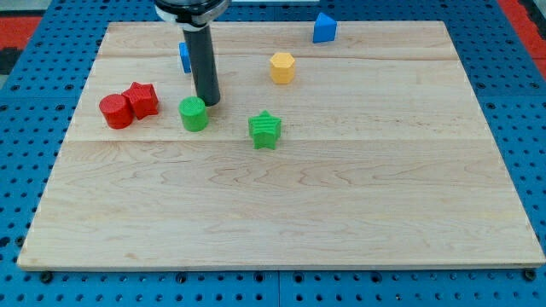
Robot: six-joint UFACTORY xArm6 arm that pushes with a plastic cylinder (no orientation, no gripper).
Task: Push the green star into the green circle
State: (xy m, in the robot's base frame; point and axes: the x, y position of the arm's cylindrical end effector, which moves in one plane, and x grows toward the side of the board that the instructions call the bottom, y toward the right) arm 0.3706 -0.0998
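A: What does it all sit on?

B: A blue pegboard (26, 51), with a pale wooden board (281, 205) on top of it.

A: And the arm?

B: The dark rod (203, 64) comes down from the view's top. My tip (210, 101) rests just beside the green circle (194, 113), at its upper right. There are no jaws to speak of, only the rod.

A: The green star (265, 130)?

B: Right of the circle, near but apart.

A: The others?

B: A red cylinder (115, 112) touches a red star (142, 99) at the left. A yellow hexagon (282, 67) and a blue block (324, 28) lie higher up. Another blue block (183, 56) is half hidden behind the rod.
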